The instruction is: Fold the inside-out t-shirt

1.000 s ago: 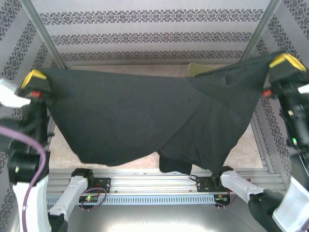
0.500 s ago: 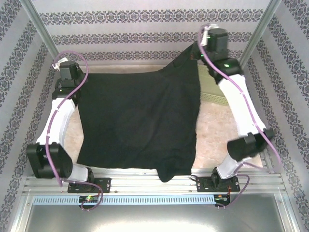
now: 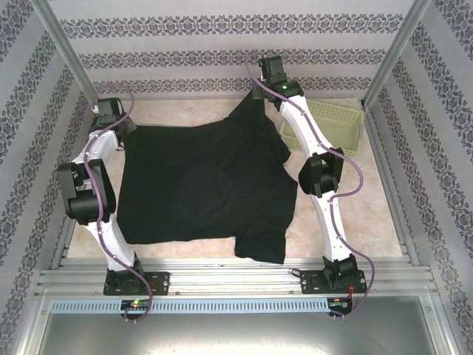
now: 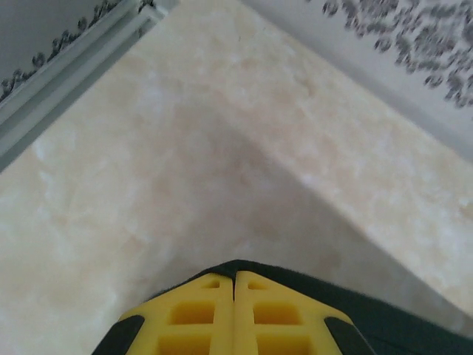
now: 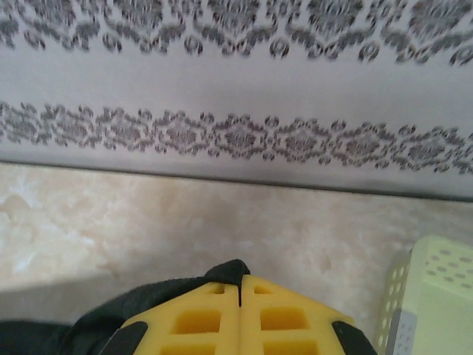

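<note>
Since the earlier frames, both arms have reached forward and lowered. The inside-out t-shirt (image 3: pixel 199 185), which a second ago hung stretched between them, now lies mostly flat on the worktop (image 3: pixel 355 200). The right end effector (image 3: pixel 260 92) has shifted left along the far edge, away from the far right corner.

**Location of the garment.** The t-shirt covers the centre and left of the worktop, from near the far edge to the near edge. One flap lies close to the near edge at centre. The part under the right end effector rises to a peak at the far edge. A pale green basket (image 3: pixel 325 126) stands just beside it near the far right corner.

**End effector state.**
- Left end effector (image 4: pixel 235 277): fingers pressed together, with black fabric bunched around them. It appears clamped on the shirt's far left corner.
- Right end effector (image 5: pixel 240 285): fingers likewise together, with black fabric (image 5: pixel 148 310) gathered at the tips. The basket (image 5: pixel 436 296) lies to its side.

**Handling properties.** The fabric is judged light, limp and non-fragile. It offers no stiffness, drapes under its own weight and creases readily. It will probably drag and bunch on the worktop when pulled.

**Recommended grasp points.** Take hold at corners, hems or seams, pinching a single edge. Grasping mid-panel is likely to gather extra layers.
</note>
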